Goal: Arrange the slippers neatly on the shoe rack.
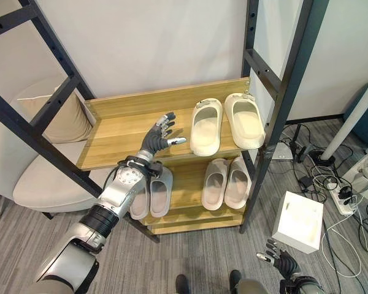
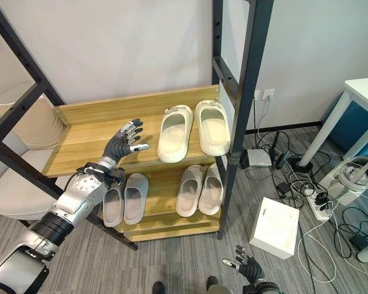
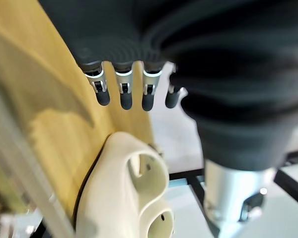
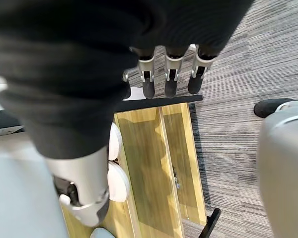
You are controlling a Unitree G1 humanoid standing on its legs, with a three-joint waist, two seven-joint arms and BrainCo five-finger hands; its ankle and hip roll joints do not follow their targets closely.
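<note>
Office corner: furniture, a box and a tangle of wiring on grey carpet.

A beige armchair (image 1: 30,165) with a tan cushion (image 1: 61,119) sits at the left edge of the frame against the pale wall (image 1: 147,43). At lower right a white box (image 1: 299,222) lies on the grey carpet (image 1: 190,257), near a power strip (image 2: 313,205) amid loose cables. A white desk leg (image 1: 349,119) slants down at the right edge, and a small grey device (image 2: 256,158) rests by the wall.

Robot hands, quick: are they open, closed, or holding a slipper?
Left robot hand: open, holding nothing, above the top shelf beside the cream slippers.
Right robot hand: open, empty, low over the floor.
</note>
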